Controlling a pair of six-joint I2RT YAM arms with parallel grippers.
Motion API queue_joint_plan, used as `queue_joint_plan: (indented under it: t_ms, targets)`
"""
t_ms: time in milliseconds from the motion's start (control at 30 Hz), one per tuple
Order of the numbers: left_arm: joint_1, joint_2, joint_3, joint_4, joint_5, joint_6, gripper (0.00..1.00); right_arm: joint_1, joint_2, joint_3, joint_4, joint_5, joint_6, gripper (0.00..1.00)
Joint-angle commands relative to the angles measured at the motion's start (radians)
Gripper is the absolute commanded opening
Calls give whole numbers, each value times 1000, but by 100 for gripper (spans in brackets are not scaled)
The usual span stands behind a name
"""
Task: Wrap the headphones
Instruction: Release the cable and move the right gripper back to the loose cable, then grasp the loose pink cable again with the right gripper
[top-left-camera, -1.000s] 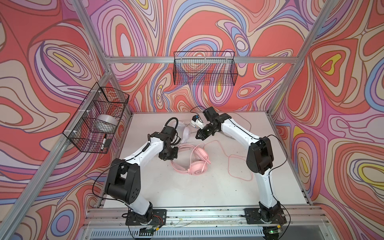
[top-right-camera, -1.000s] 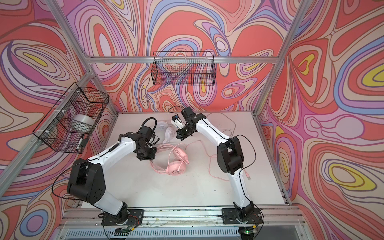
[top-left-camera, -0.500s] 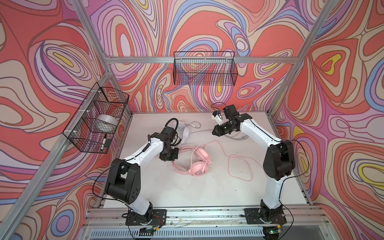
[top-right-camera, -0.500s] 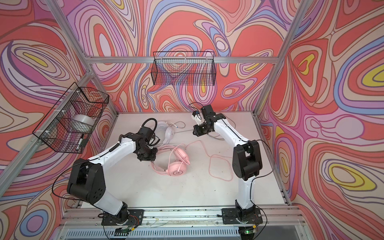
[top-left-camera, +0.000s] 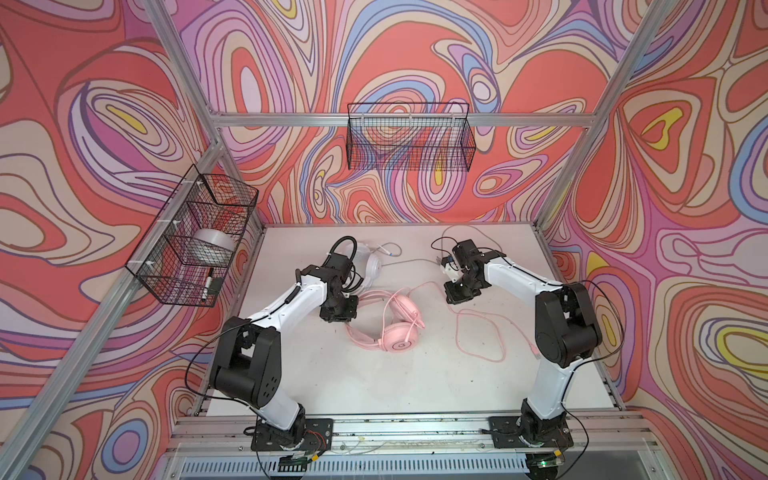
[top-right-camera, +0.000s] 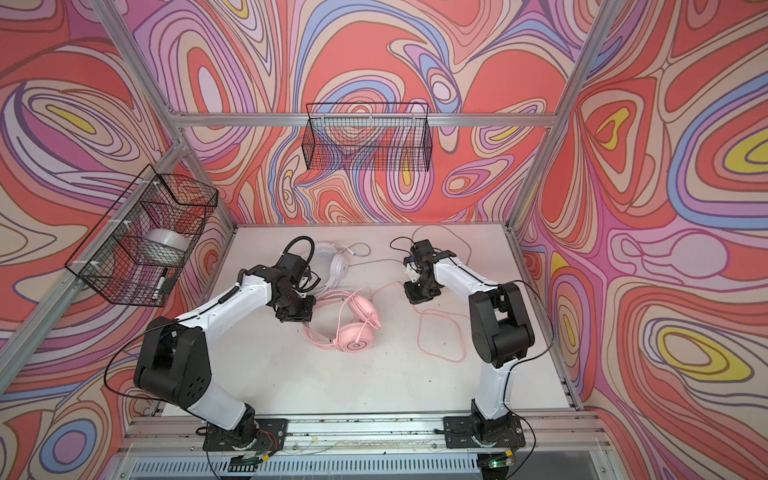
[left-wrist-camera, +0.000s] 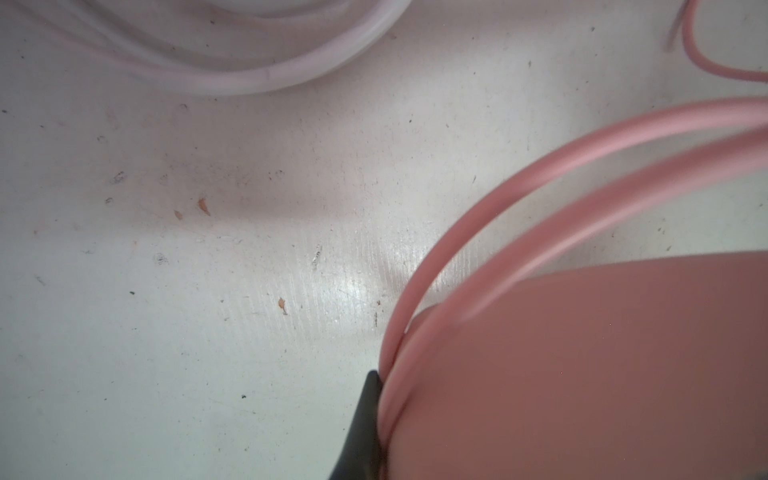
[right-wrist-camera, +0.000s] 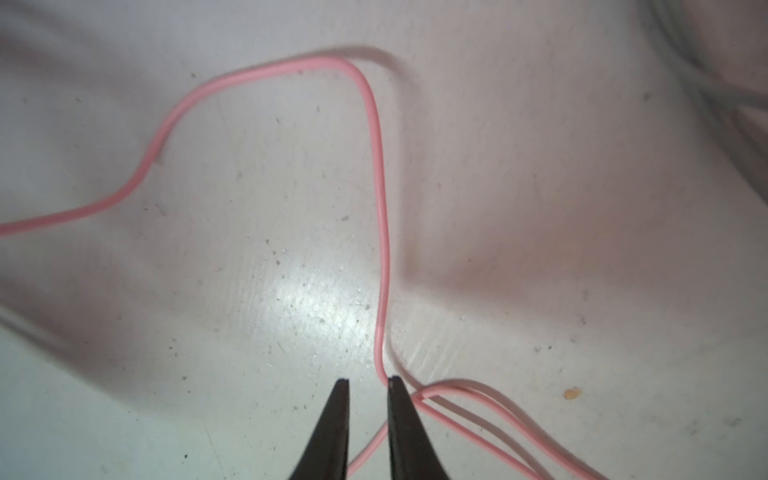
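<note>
White tabletop open toward front rail, pink headphones central

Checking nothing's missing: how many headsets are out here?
2: pink headset in the middle; white headset farther back, partly hidden by the left arm.

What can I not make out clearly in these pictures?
- White headset: both top views, mostly hidden behind the left arm.
- Left gripper: left wrist view, one finger hidden by the pink headset.
- Pink cord: right wrist view, passes behind a finger of the right gripper; contact unclear.
</note>
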Motion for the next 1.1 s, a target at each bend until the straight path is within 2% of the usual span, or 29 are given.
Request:
queue_joint_plan:
  t_ms: [0,500,1067]
  targets:
    - [-4,-20,14,22,52,-1,0,0,-14,-42,8,52,16,21]
    - [-5,-23,18,13,46,-6,0,6,21,-79,47,92,-29,22]
    - [-4,-8,27,7,43,-12,0,39,51,-69,59,66,-35,25]
